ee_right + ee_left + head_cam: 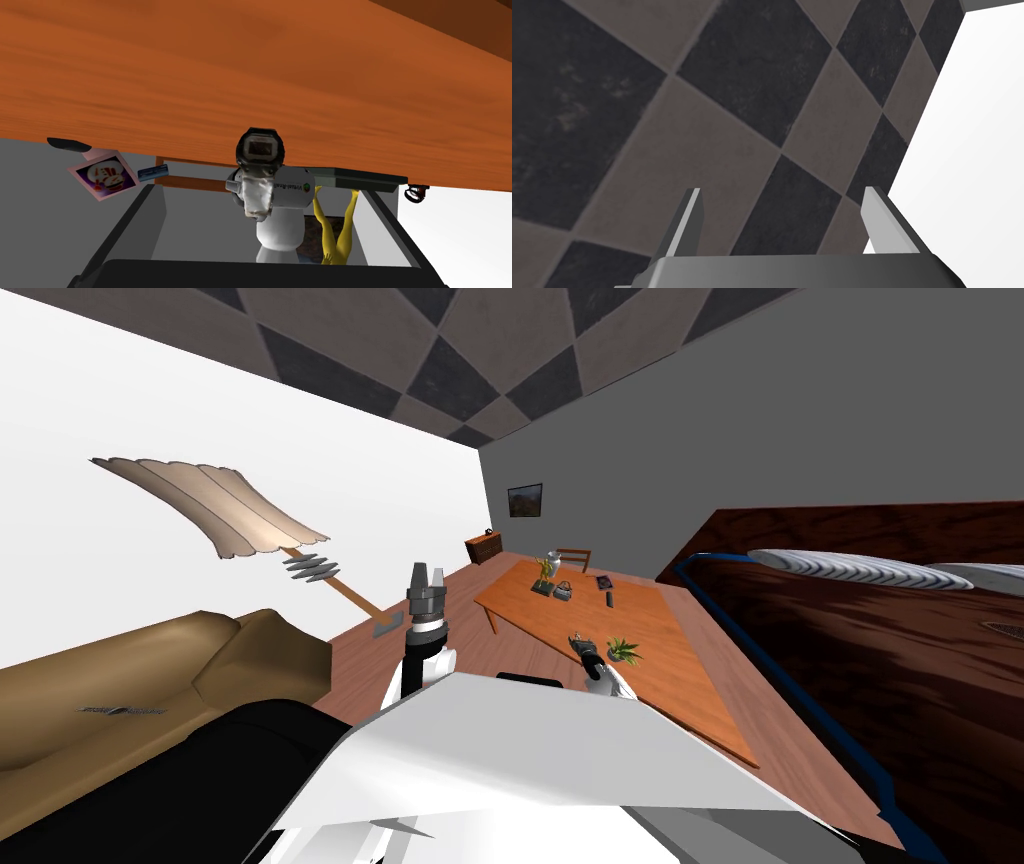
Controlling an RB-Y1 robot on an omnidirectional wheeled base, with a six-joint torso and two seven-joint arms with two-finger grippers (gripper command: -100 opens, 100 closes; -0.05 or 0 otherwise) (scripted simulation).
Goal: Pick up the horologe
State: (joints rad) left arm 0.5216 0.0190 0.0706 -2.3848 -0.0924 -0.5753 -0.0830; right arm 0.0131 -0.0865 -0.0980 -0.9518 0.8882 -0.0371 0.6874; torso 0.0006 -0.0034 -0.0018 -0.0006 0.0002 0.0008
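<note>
The left gripper [425, 576] points up. Its fingers [688, 220] stand wide apart with nothing in them. The watch [257, 148] sits on the brown counter [680, 668], near a white vase [280, 230]. The right gripper [578, 641] hangs over the counter. Its fingers [131, 225] are wide apart too and hold nothing. The watch is out in front of them, in line with the gap, not touching.

Watch [257, 147] on the table [250, 75], seemingly before the vase [280, 234].
</note>
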